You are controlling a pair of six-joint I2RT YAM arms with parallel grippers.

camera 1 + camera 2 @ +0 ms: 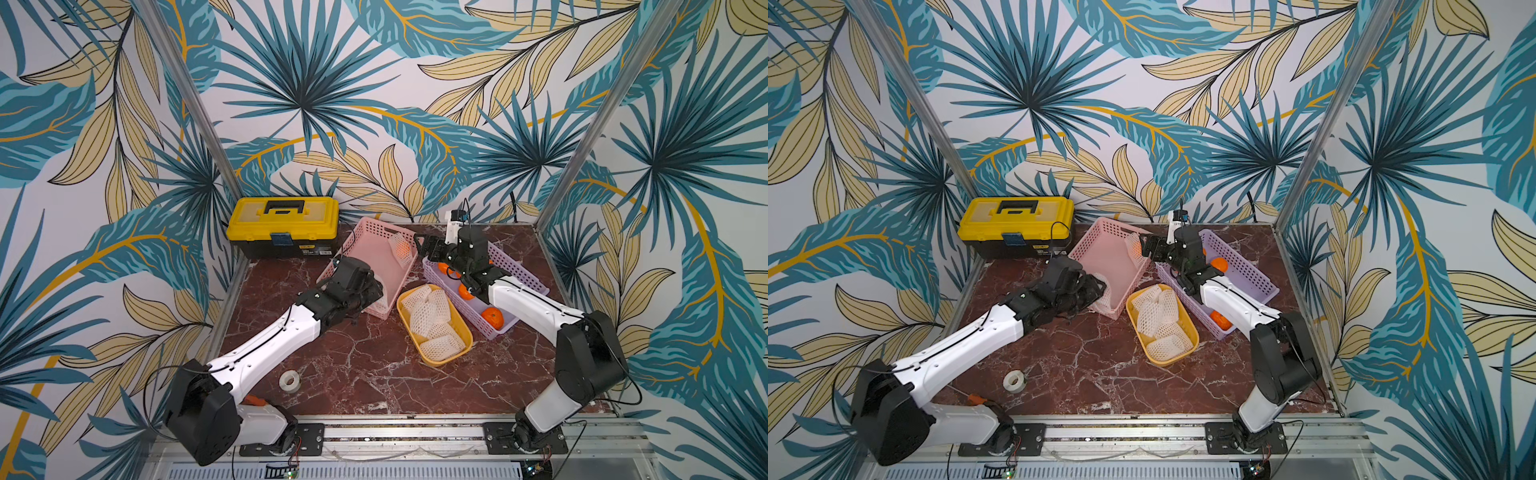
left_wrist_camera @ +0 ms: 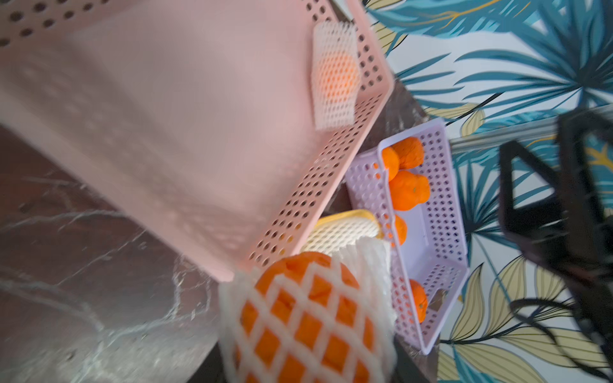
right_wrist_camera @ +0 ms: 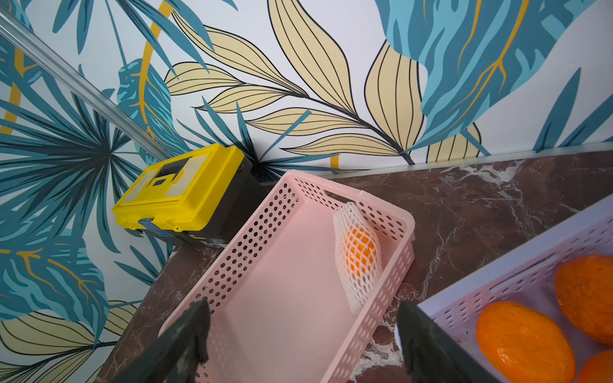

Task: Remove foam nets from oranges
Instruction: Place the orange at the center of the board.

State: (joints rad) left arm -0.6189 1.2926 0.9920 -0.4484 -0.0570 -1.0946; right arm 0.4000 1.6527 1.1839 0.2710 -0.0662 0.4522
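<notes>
Noted orange (image 2: 298,331) in foam net (image 2: 365,255) clamped between half-closed left gripper (image 1: 373,291) jaws, beside pink basket (image 2: 315,185). Noted right gripper (image 3: 302,308) jaws wide apart, empty, near purple basket (image 3: 497,298).

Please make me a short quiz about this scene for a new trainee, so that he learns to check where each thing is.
1. Fill in: the bare oranges lie in the ___ basket.
2. What does the yellow tray hold? A) bare oranges B) empty foam nets C) tools
3. True or false: the right gripper is shut on an orange.

Key:
1. purple; it is the purple basket.
2. B.
3. False; its jaws stand open with nothing between them.
</notes>
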